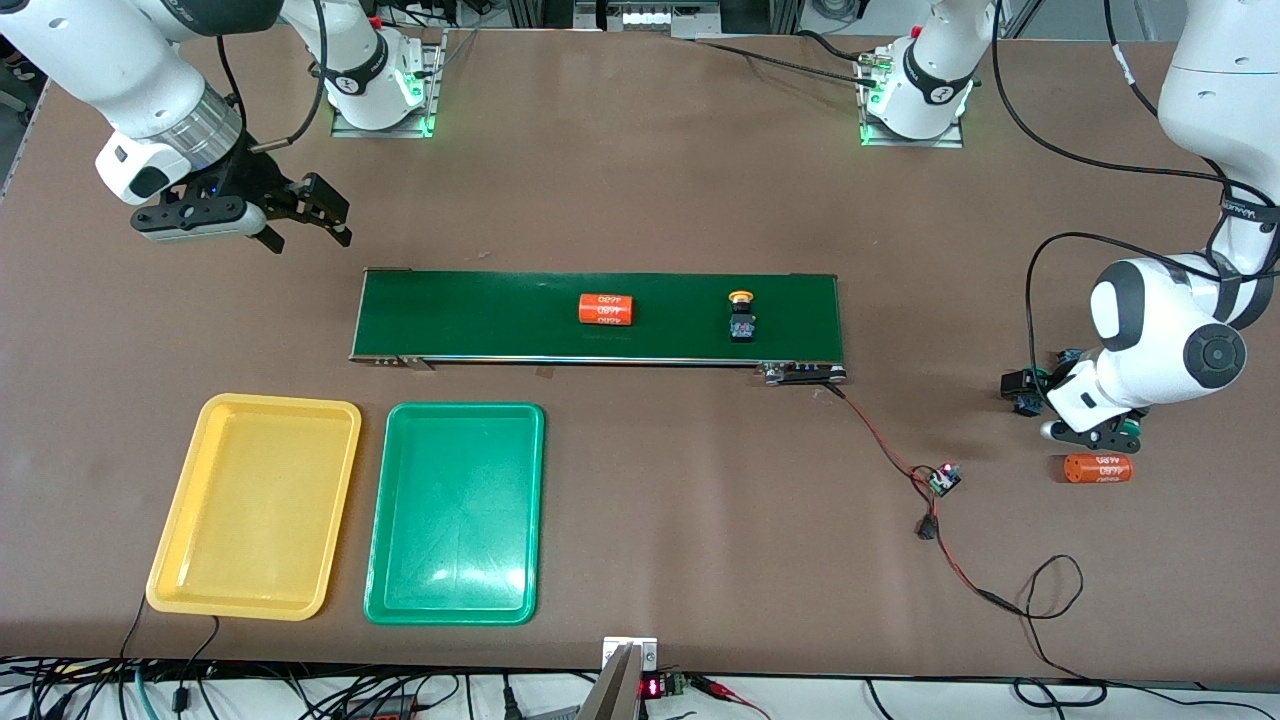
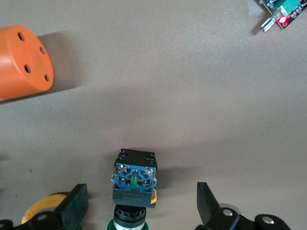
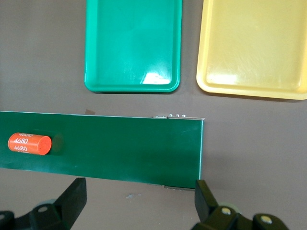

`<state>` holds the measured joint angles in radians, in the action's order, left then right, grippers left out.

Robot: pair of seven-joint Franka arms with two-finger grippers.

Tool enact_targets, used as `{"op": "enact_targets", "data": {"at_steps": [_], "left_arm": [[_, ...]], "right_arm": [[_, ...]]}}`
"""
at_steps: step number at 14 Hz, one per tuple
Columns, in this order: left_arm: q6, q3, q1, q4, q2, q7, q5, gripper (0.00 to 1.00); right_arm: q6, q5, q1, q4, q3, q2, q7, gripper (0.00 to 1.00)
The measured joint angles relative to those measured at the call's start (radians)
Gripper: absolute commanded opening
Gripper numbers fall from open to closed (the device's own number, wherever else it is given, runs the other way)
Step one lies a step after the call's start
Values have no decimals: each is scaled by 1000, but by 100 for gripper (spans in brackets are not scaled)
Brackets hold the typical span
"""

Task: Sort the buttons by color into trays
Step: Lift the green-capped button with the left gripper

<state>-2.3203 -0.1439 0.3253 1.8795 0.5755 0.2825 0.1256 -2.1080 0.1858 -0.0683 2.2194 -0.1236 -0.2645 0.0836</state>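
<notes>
A: Down at the left arm's end of the table, the left gripper (image 2: 139, 203) hangs low with jaws spread wide, holding nothing — a green-capped push-button switch with a black-blue block body (image 2: 135, 178) lies on the brown mat squarely between its fingers (image 2: 74, 203), long axis running in along the gripper's reach.

B: And the right gripper (image 1: 300, 215)?

A: Open and empty too, up over bare mat near the dark-green belt's (image 1: 480, 315) end, waiting. A yellow-capped switch (image 1: 742, 318) rides the belt beside an orange printed cylinder (image 1: 607, 309).

B: Trays?

A: The shallow yellow plastic tray (image 1: 190, 590) and its green twin (image 1: 400, 605) sit nearer the camera — well apart from the left gripper.
</notes>
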Motion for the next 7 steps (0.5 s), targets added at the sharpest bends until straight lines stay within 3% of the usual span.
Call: {"op": "enact_targets", "data": {"at_steps": [4,7], "left_arm": [[-31,0,0,-2,8,12,1,100],[-36,0,0,-2,19,16,67,100]], "right_arm": [[-2,0,0,0,-1,15,0,100],[-4,0,0,0,-15,26,0,100]]}}
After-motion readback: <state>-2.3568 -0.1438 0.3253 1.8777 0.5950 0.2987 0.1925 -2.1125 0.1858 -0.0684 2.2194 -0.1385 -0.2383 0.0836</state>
